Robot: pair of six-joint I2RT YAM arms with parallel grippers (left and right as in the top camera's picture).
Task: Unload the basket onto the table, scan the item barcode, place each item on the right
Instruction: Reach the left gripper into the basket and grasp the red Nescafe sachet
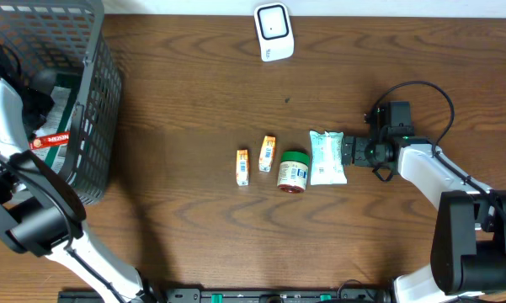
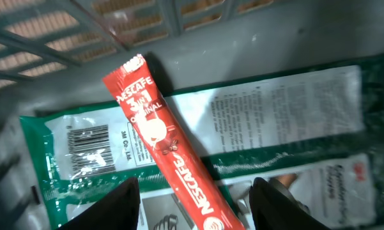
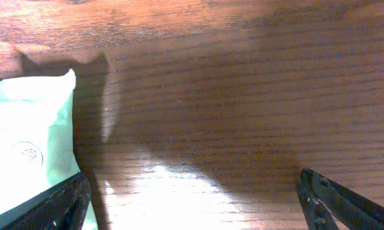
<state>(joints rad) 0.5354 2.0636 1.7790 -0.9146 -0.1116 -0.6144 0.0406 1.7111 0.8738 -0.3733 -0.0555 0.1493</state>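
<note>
A: Position of the task's item, and state of each end effector?

B: Red stick sachet [image 2: 160,134], lying slantwise in the basket [image 1: 97,93] at the upper left of the overhead frame, on top of green-and-white packages [image 2: 294,121]. Left end effector [image 2: 195,185] half-spread astride the sachet's lower end, with a gap visible on both sides, so no hold. Right end effector [image 3: 192,182] spread wide over bare surface [image 1: 194,84] at the right of the overhead frame, empty. One finger just at the pale green pouch [image 3: 25,128], at the lower left of the right wrist frame.

A: Likely faults from here?

B: Closing askew: sachet pinched by one edge, then slipping or swinging on the lift. Reaching too deep: package film beneath caught as well. Snagging on the basket wall during the carry toward the white scanner [image 1: 274,32] at top centre. No barcode visible on the sachet's upper face, hence a risk of presenting the wrong side.

A: Legible print?

B: On the sachet, "NESCAFÉ 3in1 ORIGINAL". On the package beneath, a barcode [image 2: 89,137] with "3M Co." beside it. Remaining print too small to read.
</note>
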